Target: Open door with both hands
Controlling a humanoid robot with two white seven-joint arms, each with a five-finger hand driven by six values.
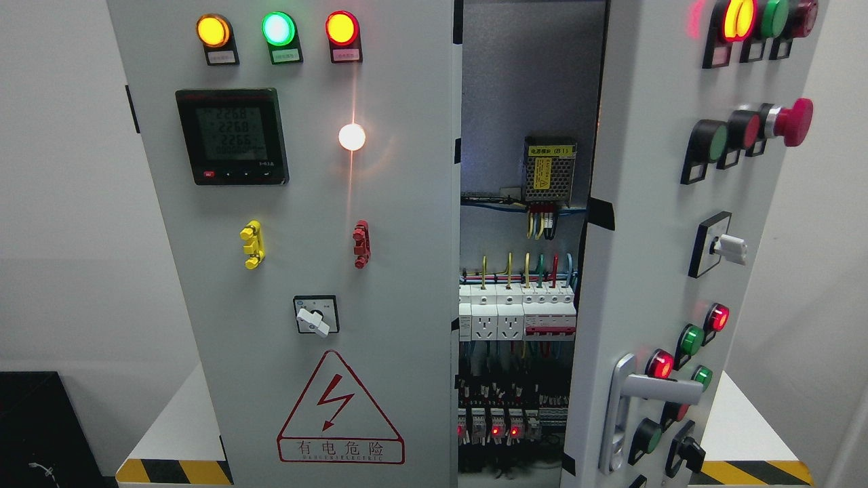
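Right door point(651, 271): nearest the camera, a tall pale grey sheet-metal panel at the right of the frame, swung out toward the viewer and seen at a slant.
Left door point(305, 271): a flat grey metal panel filling the left and centre of the frame, shut and face-on.
Cabinet interior point(529, 102): showing in the gap between the two doors, a dull grey back plate above, rows of white breakers and dark terminal blocks with small red lights lower down.
Warning sign point(339, 410): a red-outlined triangle with a lightning bolt, at the bottom of the left door.
Digital meter point(232, 135): a black square with a greenish display, at the upper left of the left door.
Door handle point(627, 407): a silver metal lever on a long plate, at the lower part of the right door.
Power supply point(550, 171): a perforated metal box with a yellow label, inside at centre right.
Indicator lamps point(278, 28): three round domes, amber, green and red, across the top of the left door.
Emergency button point(792, 122): a red mushroom cap at the upper right.
Rotary switch point(315, 315): a white knob on a black square, on the left door.
Robot hands: neither shows in the frame, so their state cannot be told.
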